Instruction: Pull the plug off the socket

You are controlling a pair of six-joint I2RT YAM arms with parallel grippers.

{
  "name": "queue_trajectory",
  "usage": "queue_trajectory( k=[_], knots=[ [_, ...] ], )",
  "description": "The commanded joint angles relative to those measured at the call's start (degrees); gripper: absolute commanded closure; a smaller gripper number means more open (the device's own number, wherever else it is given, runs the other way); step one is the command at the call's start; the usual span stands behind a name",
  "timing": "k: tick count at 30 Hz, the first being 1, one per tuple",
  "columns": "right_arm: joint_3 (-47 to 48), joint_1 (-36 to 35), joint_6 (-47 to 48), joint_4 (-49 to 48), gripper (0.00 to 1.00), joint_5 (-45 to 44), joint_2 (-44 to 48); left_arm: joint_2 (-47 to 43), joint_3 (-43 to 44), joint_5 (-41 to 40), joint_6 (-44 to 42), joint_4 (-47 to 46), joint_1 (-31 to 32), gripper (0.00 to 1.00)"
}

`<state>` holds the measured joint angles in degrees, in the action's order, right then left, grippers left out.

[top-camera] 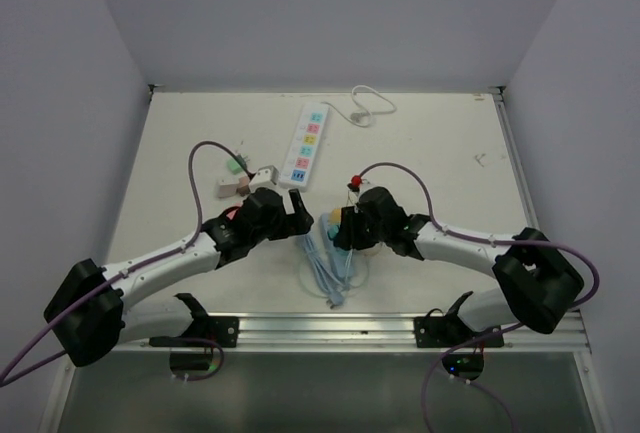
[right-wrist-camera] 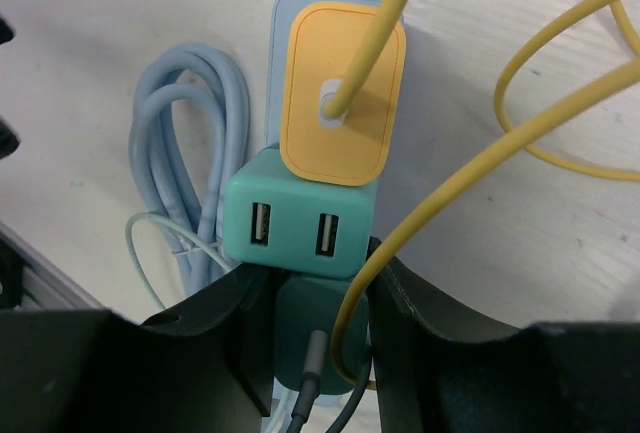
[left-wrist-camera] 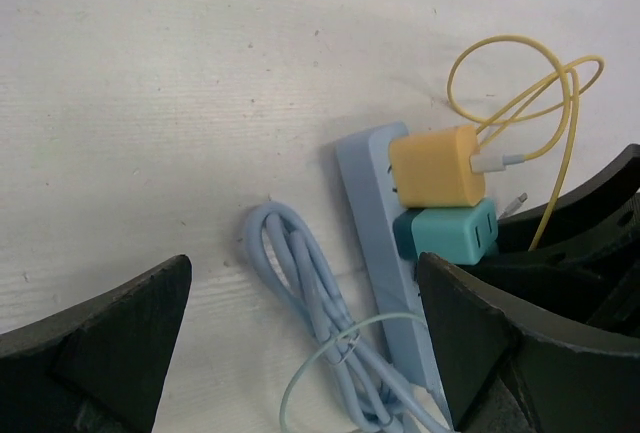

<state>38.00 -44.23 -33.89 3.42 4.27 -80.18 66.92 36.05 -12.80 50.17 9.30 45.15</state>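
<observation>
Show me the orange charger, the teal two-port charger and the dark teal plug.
orange charger (right-wrist-camera: 340,148): right wrist view, lower flat face.
teal two-port charger (right-wrist-camera: 292,225): right wrist view, between its USB ports.
dark teal plug (right-wrist-camera: 316,305): right wrist view, face above its cable.

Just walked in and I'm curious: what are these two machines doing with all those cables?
The two robot arms are trying to unplug something from a light blue power strip on the table. The right claw is closed on a dark teal plug, next to a teal charger and an orange charger with a yellow cable. The plug looks not yet pulled out. The left claw hangs open near the strip and its coiled cord, holding nothing.
</observation>
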Motion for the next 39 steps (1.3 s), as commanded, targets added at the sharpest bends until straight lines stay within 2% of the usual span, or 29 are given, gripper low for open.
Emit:
queue_trajectory(
  k=[1, 5, 8, 13, 20, 28, 34, 37, 38, 39],
  knots=[
    [-1.6, -0.24, 2.25, -14.3, 1.0, 9.25, 1.88, -0.13, 2.53, 0.93, -0.25, 0.28, -1.63, 0.02],
    [-4.16, -0.25, 0.23, -24.05, 1.0, 13.39, -1.19, 3.21, 3.32, 2.95, 1.77, -0.51, -2.61, 0.03],
    [-5.3, -0.25, -0.56, -27.31, 1.0, 14.1, -2.26, 6.46, 4.02, 3.92, 3.44, -1.56, -2.69, 0.04],
    [-5.74, -0.25, -0.13, -27.77, 1.0, 12.87, -2.79, 11.56, 3.94, 5.5, 6.95, -2.88, -2.61, 0.13],
    [-6.88, -0.33, -0.21, -29.26, 1.0, 12.86, -3.31, 12.54, 0.16, 6.03, 10.65, -8.06, -2.87, 0.28],
    [-8.38, -0.25, -1.18, -33.12, 1.0, 14.8, -4.28, 13.68, -4.4, 7.35, 12.93, -18.26, -3.84, 0.42],
    [-9.17, -0.25, -1.88, -35.76, 1.0, 15.77, -5.86, 12.46, -7.83, 8.32, 13.81, -23.45, -4.1, 0.61],
    [-9.17, -0.33, -1.88, -35.68, 1.0, 16.12, -5.86, 11.05, -8.98, 7.79, 13.99, -24.5, -4.36, 0.77],
    [-8.91, -0.25, -1.97, -34.89, 1.0, 15.94, -5.86, 10.61, -9.16, 7.0, 13.99, -24.33, -4.36, 0.89],
    [-8.56, -0.25, -1.88, -34.1, 1.0, 15.68, -5.6, 10.17, -9.33, 6.65, 13.9, -23.98, -4.28, 0.94]
  ],
)
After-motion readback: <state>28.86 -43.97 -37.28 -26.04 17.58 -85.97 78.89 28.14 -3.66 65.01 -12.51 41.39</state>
